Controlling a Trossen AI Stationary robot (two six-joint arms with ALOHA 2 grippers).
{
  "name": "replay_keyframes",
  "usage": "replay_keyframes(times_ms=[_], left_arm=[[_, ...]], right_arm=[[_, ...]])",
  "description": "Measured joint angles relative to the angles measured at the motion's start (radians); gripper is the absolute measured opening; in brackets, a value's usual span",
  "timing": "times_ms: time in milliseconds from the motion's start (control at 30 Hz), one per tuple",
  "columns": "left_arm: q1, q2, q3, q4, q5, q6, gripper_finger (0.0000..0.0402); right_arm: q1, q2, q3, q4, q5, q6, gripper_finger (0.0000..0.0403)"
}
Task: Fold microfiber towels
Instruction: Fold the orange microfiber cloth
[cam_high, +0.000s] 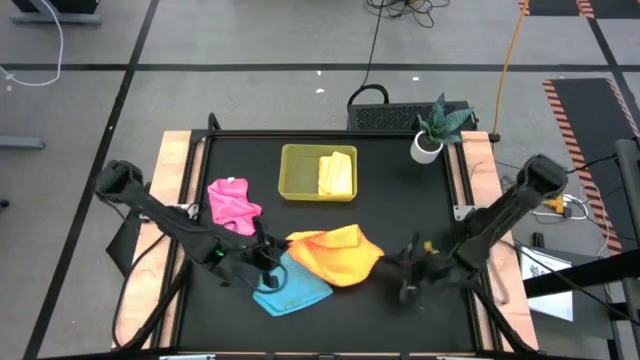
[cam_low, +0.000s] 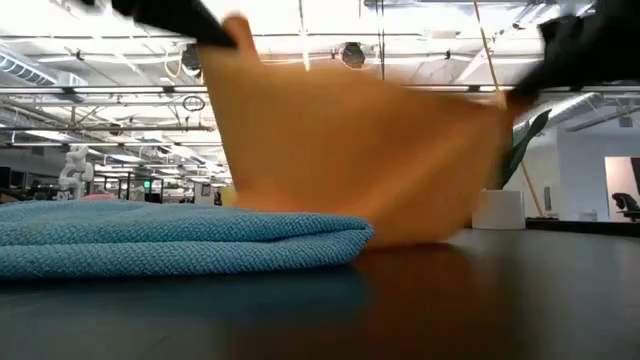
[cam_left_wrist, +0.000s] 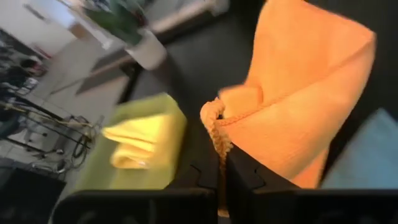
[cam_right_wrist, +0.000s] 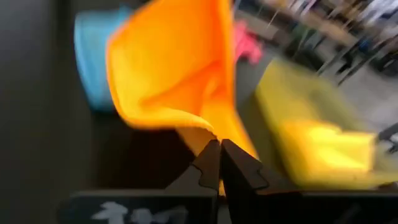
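From above, the orange towel (cam_high: 335, 253) sits near the table's middle, and in the wrist views the left gripper (cam_left_wrist: 221, 180) and right gripper (cam_right_wrist: 219, 163) each pinch a corner tight, so lift both evenly.

The black table (cam_high: 400, 190) carries a yellow-green tray (cam_high: 300, 172), pink towel (cam_high: 232, 203), blue towel (cam_high: 290, 288) and potted plant (cam_high: 432, 135).

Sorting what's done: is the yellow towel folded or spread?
Folded: the yellow towel lies as a compact bundle inside the tray, covering only part of it.
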Motion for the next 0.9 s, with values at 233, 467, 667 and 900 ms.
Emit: replay_keyframes(times_ms=[233, 467, 667, 900], left_arm=[[-0.062, -0.191, 0.001, 0.046, -0.069, -0.012, 0.0012], [-0.072, -0.232, 0.001, 0.055, -0.045, -0.015, 0.0008], [0.037, -0.180, 0.000, 0.033, -0.052, -0.016, 0.0014], [0.241, -0.121, 0.000, 0.208, -0.134, 0.187, 0.0012]], right_arm=[[0.097, -0.254, 0.000, 0.299, 0.117, -0.224, 0.0001], [0.189, -0.322, 0.000, 0.468, 0.171, -0.395, 0.0001], [0.178, -0.324, -0.007, 0.419, 0.447, -0.462, 0.0001], [0.075, -0.357, -0.033, 0.449, 0.593, -0.637, 0.0000]])
